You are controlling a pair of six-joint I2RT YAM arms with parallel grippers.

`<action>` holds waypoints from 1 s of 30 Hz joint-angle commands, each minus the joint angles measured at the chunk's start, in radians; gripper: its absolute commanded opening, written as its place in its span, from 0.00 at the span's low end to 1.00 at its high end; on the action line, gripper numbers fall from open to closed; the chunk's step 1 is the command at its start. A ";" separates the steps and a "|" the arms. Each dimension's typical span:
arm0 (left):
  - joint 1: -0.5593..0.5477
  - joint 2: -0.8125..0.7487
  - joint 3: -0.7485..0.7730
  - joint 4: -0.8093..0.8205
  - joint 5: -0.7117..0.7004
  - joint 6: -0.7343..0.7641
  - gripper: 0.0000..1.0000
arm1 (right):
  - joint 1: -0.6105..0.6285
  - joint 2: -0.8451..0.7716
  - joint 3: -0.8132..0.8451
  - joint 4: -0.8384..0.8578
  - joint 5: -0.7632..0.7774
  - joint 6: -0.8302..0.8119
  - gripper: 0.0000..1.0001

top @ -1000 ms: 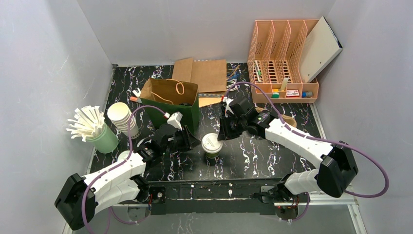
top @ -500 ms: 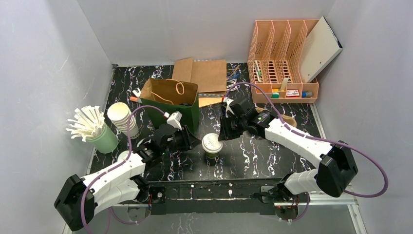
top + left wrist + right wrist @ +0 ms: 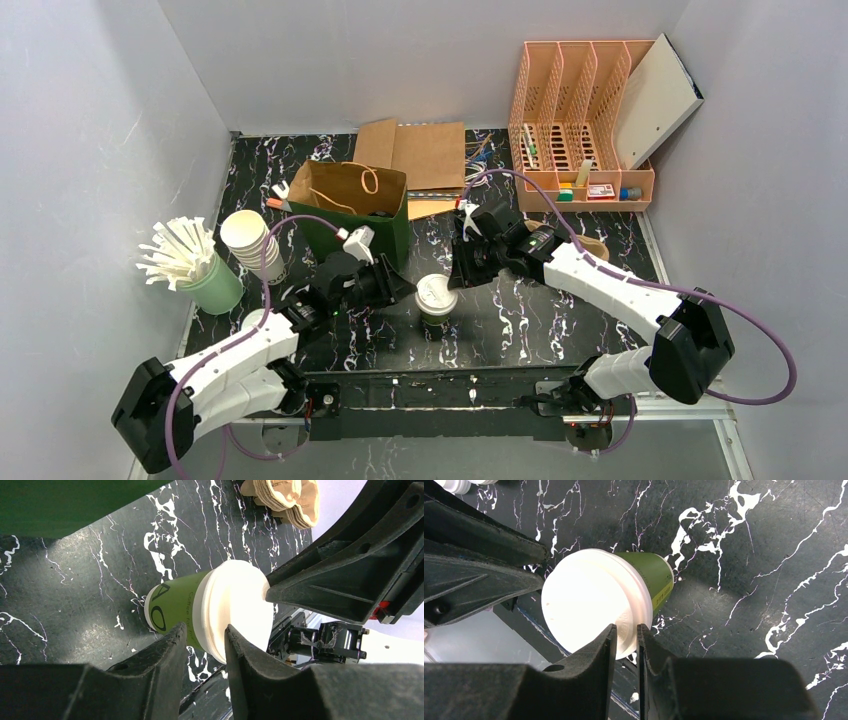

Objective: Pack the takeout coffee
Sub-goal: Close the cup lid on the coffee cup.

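Two grippers flank the coffee cup (image 3: 172, 607), upright on the bench (image 3: 520, 320), axis vertical — left gripper (image 3: 403, 290) just left, jaws slightly parted at the lid (image 3: 435, 292) rim, not clamping; right gripper (image 3: 458, 275) behind-right, jaws a narrow slit at the rim, grip unclear. Behind-left sits the paper bag (image 3: 392, 235).

Cup (image 3: 435, 297): stands on the table (image 3: 520, 310), between the left gripper (image 3: 404, 290) and the right gripper (image 3: 456, 274), close to both.
Bag (image 3: 350, 205): upright, just behind the left gripper.
Cup stack (image 3: 250, 240): left of the left gripper, well apart.
Straw holder (image 3: 200, 268): beside the cup stack, further left.
Organizer (image 3: 580, 130): far behind the right gripper, towards its right.
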 commanded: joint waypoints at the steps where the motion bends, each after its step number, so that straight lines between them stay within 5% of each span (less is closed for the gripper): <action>1: -0.004 0.021 0.011 0.027 0.014 -0.004 0.30 | -0.002 0.003 0.008 0.024 -0.017 -0.014 0.30; 30: -0.004 0.063 -0.043 0.016 0.000 0.011 0.18 | -0.002 0.014 -0.048 0.036 -0.026 -0.012 0.31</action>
